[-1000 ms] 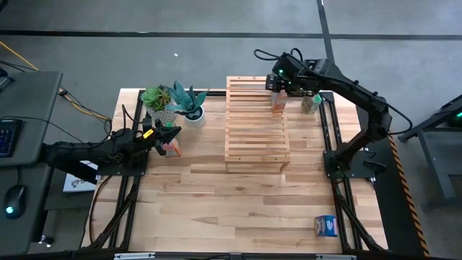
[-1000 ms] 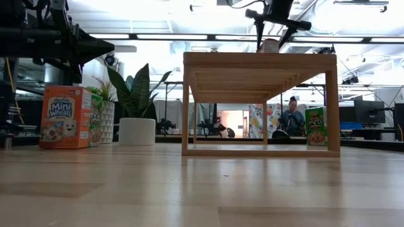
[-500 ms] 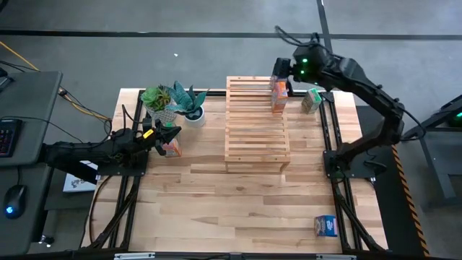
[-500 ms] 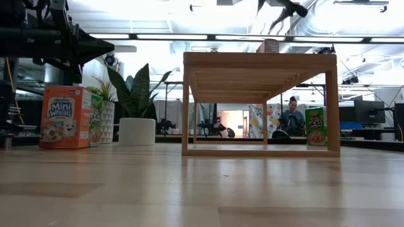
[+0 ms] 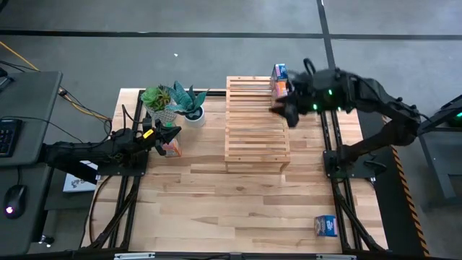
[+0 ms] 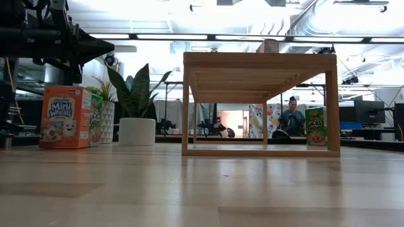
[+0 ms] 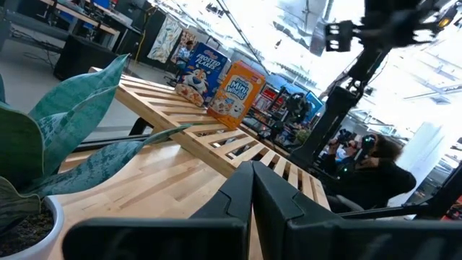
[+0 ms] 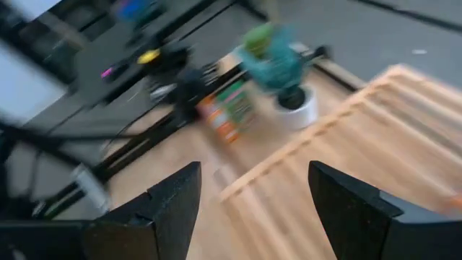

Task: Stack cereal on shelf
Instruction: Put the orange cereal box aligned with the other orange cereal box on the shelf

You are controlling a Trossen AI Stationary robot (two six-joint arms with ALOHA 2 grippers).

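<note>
right gripper fingers apart over shelf, left gripper seemingly together

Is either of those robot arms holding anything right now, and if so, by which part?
No. The right gripper is open and empty above the shelf. The left gripper sits shut beside an orange cereal box, gripping nothing visible.

Right tool, blurred, seemingly above shelf near cereal boxes.
</note>
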